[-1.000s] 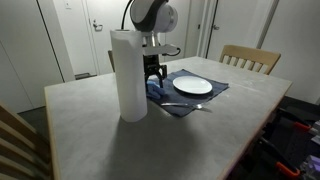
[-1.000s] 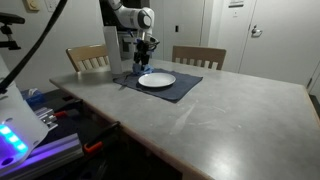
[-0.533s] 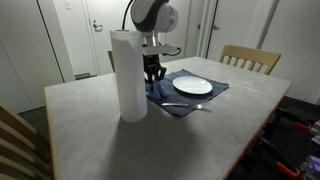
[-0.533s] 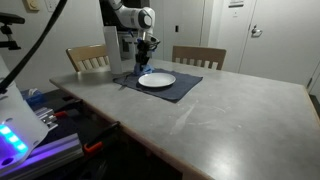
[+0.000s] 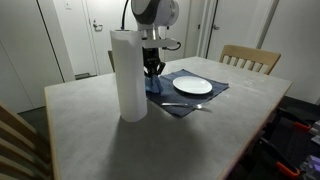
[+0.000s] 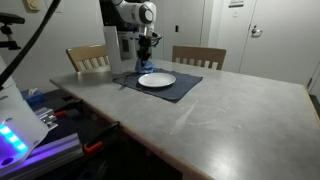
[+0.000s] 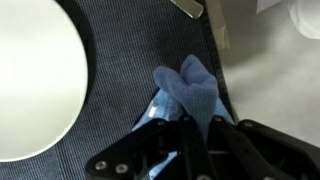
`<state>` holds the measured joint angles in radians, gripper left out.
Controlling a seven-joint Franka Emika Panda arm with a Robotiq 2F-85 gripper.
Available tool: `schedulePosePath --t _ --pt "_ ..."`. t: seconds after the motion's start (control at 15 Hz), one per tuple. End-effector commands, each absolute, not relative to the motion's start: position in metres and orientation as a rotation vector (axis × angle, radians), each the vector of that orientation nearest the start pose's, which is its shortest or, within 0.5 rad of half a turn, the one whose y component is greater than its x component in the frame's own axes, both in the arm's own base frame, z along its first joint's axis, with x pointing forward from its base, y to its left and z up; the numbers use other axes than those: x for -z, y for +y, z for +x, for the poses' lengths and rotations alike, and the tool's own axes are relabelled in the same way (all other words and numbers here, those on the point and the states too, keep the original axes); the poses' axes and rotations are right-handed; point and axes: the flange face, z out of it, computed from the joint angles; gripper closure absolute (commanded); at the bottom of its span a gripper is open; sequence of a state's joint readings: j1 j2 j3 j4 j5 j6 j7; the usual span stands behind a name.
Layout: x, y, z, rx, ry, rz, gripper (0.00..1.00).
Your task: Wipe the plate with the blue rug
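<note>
Tool (image 7: 190,150) is clamped shut on the blue rug (image 7: 190,90). In the wrist view its dark fingers (image 7: 218,138) pinch the lower part of the wad, and two soft folds stick out beyond them. The blue rug sits over the dark navy placemat (image 7: 130,50), just beside the mat's edge, where the grey counter (image 7: 275,85) begins. Whether the cloth touches the mat or hangs just clear of it cannot be told.

The plate (image 7: 35,80) lies on the same placemat. It is round, white and bare, and a strip of mat separates it from the blue rug, so the two are not touching.

In an exterior view the tool (image 5: 152,70) points straight down from the arm at the placemat's (image 5: 192,101) left corner, with a bit of blue (image 5: 153,86) under it. A tall white paper towel roll (image 5: 128,75) stands upright on the counter (image 5: 100,140) just in front, partly hiding that corner. The plate (image 5: 194,86) lies flat, and a metal utensil (image 5: 185,106) rests at the mat's front edge. A wooden chair (image 5: 250,58) stands behind the counter.

In an exterior view the tool (image 6: 146,60) hangs over the far side of the placemat (image 6: 185,88), near the plate (image 6: 156,79) but apart from it.
</note>
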<state>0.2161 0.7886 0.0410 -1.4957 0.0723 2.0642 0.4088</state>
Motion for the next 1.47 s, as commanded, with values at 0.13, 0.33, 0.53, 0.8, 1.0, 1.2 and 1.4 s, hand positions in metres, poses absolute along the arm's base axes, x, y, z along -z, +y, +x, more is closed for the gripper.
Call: schedulePosePath --t 0.13,0.33,0.53,0.8,1.0,1.2,1.4 --pt "-0.233 0.148 0.660 -0.298 0.259 -2.983 0.98" --pt "-0.260 0.130 0.651 -0.259 0.242 -2.962 0.98" --pt "-0.281 0.115 0.643 -0.236 0.236 -2.959 0.98" --pt "-0.292 0.100 0.631 -0.285 0.190 -2.982 0.98" --pt "-0.283 0.087 0.621 -0.352 0.146 -2.992 0.98" --pt "-0.264 0.071 0.607 -0.466 0.164 -2.988 0.98" --pt "-0.251 0.050 0.590 -0.604 0.253 -3.016 0.98"
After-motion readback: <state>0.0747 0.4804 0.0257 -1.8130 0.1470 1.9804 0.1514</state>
